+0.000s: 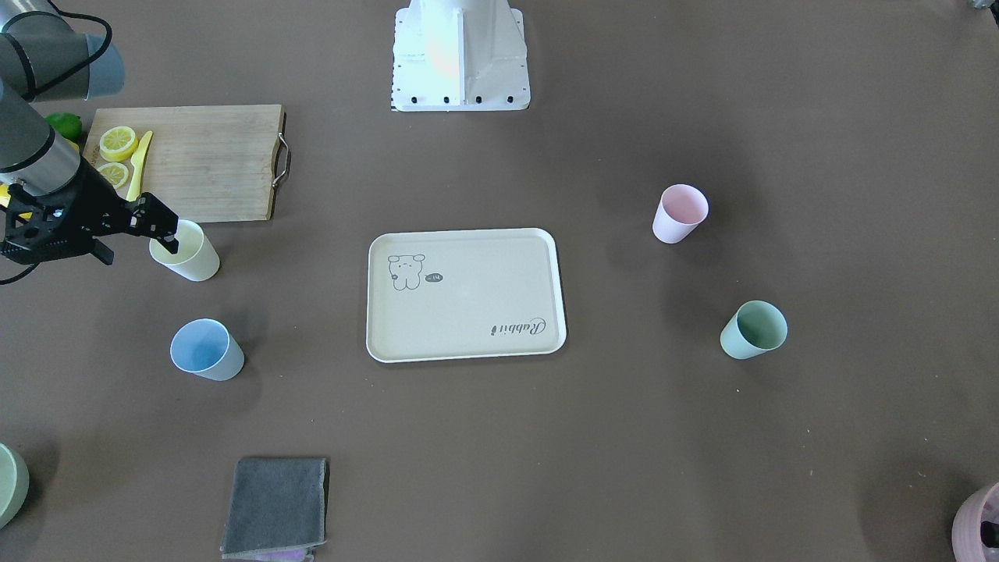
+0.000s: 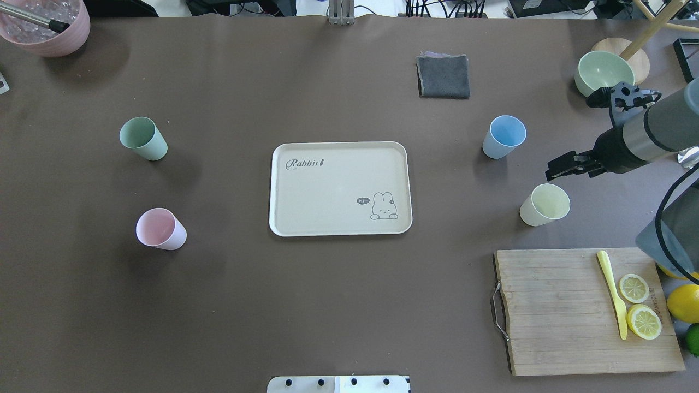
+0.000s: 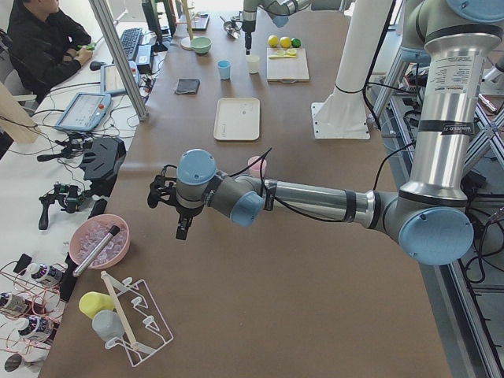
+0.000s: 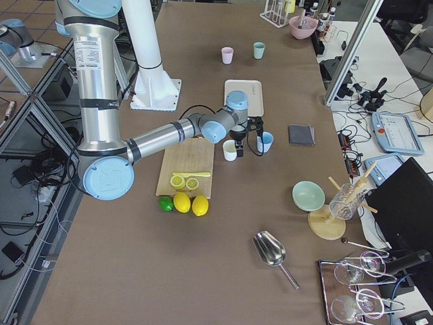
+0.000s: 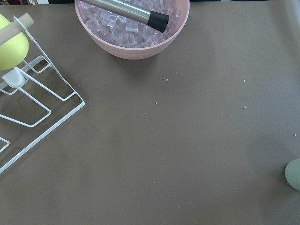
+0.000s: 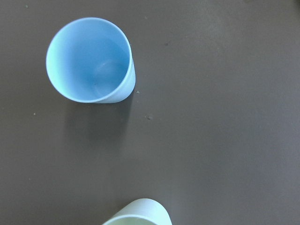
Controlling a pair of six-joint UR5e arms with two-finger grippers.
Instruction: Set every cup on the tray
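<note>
Right claw (image 1: 165, 229) hangs over the pale yellow cup's (image 1: 187, 253) rim, at frame left; whether its fingers are spread cannot be told. A finger clipping the rim could topple the cup. The tray (image 1: 466, 232), at centre, holds no cups.

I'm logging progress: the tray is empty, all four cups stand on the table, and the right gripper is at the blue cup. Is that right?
Not quite. The front-facing view shows the right gripper at the pale yellow cup, not the blue cup, which stands apart from it. The rest holds.
</note>
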